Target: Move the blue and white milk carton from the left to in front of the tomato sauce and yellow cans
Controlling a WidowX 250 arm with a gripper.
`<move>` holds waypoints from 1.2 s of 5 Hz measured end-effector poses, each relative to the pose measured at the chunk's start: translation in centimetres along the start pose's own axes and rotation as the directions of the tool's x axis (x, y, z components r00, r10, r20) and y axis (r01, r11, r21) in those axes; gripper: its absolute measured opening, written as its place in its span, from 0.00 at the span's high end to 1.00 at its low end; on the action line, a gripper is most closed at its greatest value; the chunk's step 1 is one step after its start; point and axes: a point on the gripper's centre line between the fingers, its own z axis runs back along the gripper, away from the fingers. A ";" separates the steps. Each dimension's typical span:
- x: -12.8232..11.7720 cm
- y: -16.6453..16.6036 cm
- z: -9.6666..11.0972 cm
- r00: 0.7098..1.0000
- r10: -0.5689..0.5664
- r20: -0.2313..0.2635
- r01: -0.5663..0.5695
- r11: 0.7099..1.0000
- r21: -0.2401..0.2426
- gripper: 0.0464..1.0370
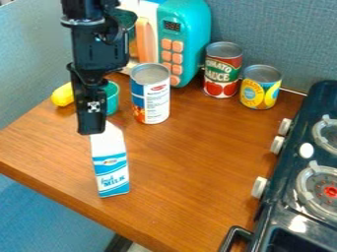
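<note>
Milk stands on the table, its foot on the wood and its blue-banded front showing, the carton leaning slightly in the camera view. The gripper hangs nose-down at 11 o'clock from the carton's middle, its tip overlapping the white top in the picture. How far open the jaws are cannot be told, nor whether they are clenched on the carton, touching it or released just beside it.

Taking the milk as the clock's centre, the table's near edge runs slantwise past 7 and 6 o'clock, near the carton's base. Wood spreads from 2 round to 4 o'clock, giving sideways room as far as the stove, well apart at 3 o'clock, with white knobs along its side.

Behind, the cup sits at 12 o'clock, close behind the arm, and a yellow thing at 11. The large can stands at 1 o'clock, with the toy microwave farther out that way. The tomato can is between 1 and 2, and the yellow-labelled can just beside it at 2.
</note>
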 end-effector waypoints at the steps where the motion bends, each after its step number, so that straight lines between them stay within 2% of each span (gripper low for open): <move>1: 0.0 0.0 -0.7 1.000 -0.002 -0.006 0.002 1.000 0.001 0.04; 3: 0.4 0.0 -1.6 1.000 -0.004 0.028 0.003 1.000 0.008 0.04; 4: 1.1 0.4 -3.1 1.000 -0.005 0.011 0.006 1.000 -0.006 0.04; 5: 1.8 0.4 -4.4 1.000 -0.016 -0.027 0.016 1.000 -0.003 0.04; 6: 2.0 0.6 -4.9 0.999 -0.007 -0.034 0.007 1.000 -0.005 0.04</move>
